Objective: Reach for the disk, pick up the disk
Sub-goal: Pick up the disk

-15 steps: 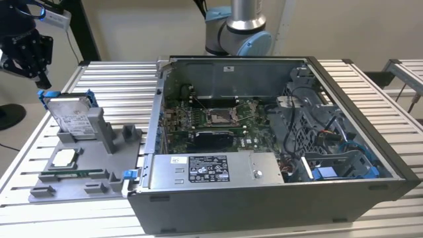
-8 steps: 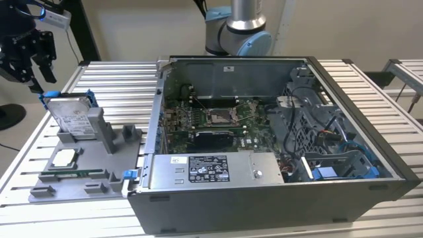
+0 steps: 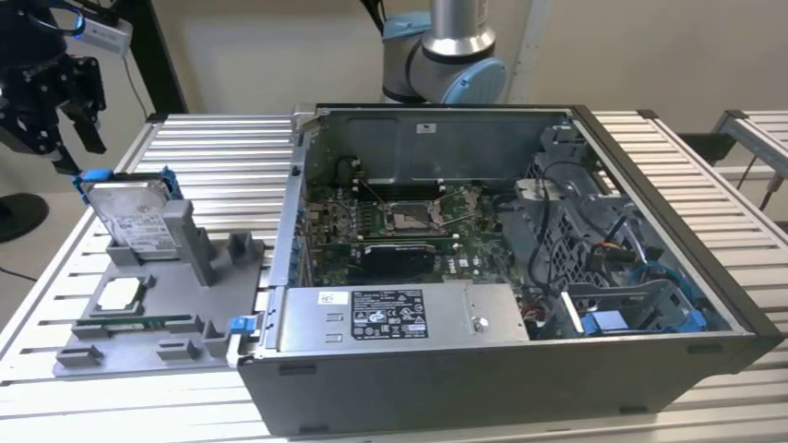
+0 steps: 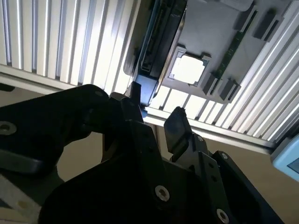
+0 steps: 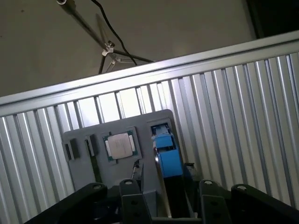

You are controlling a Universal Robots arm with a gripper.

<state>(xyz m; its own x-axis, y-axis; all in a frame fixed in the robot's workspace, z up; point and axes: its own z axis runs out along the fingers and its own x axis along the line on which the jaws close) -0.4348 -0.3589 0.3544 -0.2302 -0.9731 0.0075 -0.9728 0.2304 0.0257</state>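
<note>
A slatted silver metal table (image 3: 689, 157) spans the exterior view. At centre and right stands an open grey metal computer case (image 3: 493, 388). It shows a green motherboard (image 3: 369, 221) and, nearer the lower edge, a grey metal box with a white sticker (image 3: 394, 318). At lower left lies a grey plastic fixture (image 3: 173, 300), carrying a small square silver processor chip (image 3: 121, 293) with a thin green memory strip (image 3: 136, 324) just beside it.

The disk (image 3: 127, 214) is silver with a white printed label and a blue frame. The gripper (image 3: 79, 153) is black. The fixture (image 3: 185, 245) is plain grey, the processor chip (image 3: 120, 294) silver, the table (image 3: 209, 148) ribbed silver slats, the motherboard (image 3: 332, 221) green.
</note>
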